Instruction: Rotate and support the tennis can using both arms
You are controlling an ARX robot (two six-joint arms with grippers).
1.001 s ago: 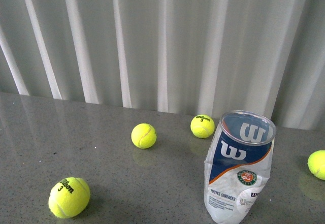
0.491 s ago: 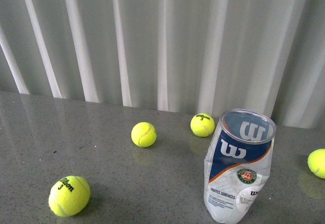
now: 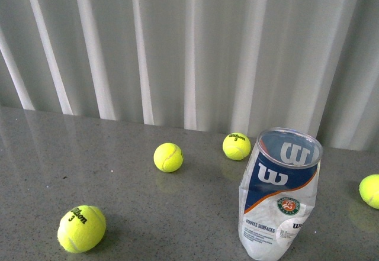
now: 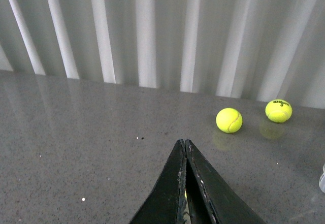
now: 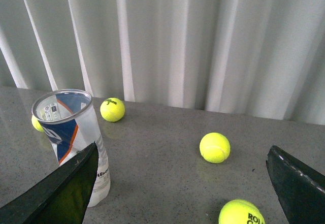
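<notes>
Barely any change over the last second — only a slight drift in the front view, with the tennis can (image 3: pixel 278 196) standing upright where it stood, open mouth up, lower wall dented, at about four o'clock on the grey tabletop (image 3: pixel 148 213). Probably means the approach has hardly begun; no contact yet, no rotation started. Neither arm visible from the front. Left gripper (image 4: pixel 185 148) pressed shut, tips meeting, empty, aimed at twelve o'clock across bare table, well apart from the can. Right gripper (image 5: pixel 183 188) spread wide, holding nothing — one finger (image 5: pixel 61 188) just beside the can in the right wrist view, contact impossible to confirm. Yellow balls (image 3: pixel 168 157) scattered about.
</notes>
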